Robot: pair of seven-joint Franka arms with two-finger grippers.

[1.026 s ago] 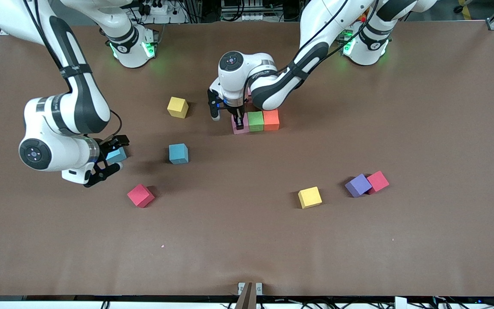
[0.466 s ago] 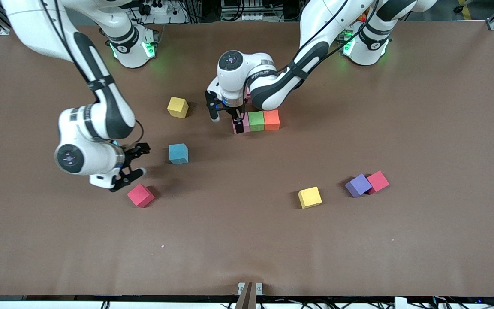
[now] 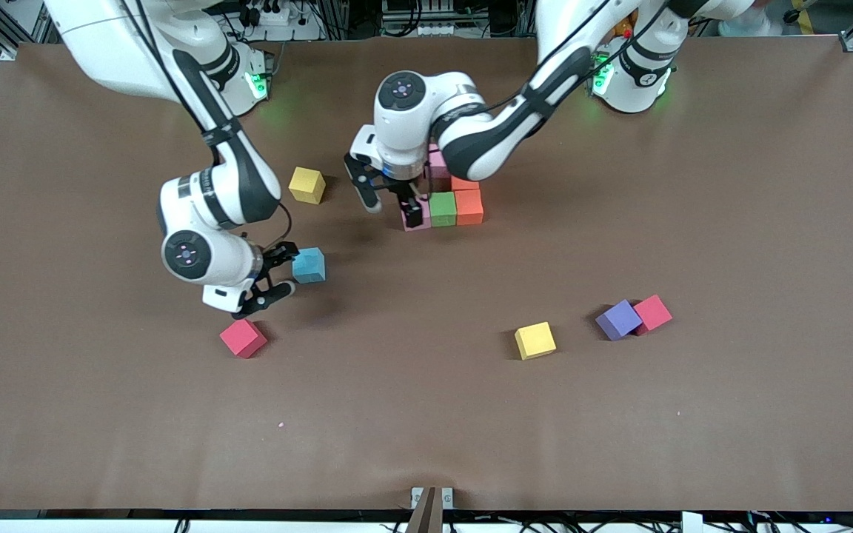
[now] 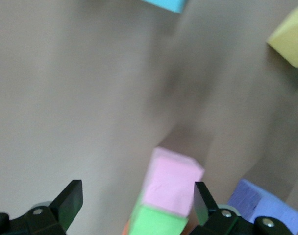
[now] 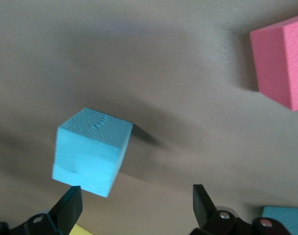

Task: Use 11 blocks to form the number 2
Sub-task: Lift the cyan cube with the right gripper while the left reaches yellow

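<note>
A pink block, a green block and an orange block lie edge to edge in a row, the started number 2. Another pink block and an orange-red one show just past the row, partly hidden by the left arm. My left gripper hangs open over the row's pink end. In the left wrist view the pink block lies on the table close to one finger, beside the green block. My right gripper is open beside a light blue block, which shows as.
Loose blocks lie around: a yellow block toward the right arm's base, a red block nearer the camera than the right gripper, and a second yellow block, a purple block and a red block toward the left arm's end.
The left gripper has opened and let go of the pink block at the row's end. The right arm has swung in toward the light blue block, its gripper open throughout.
</note>
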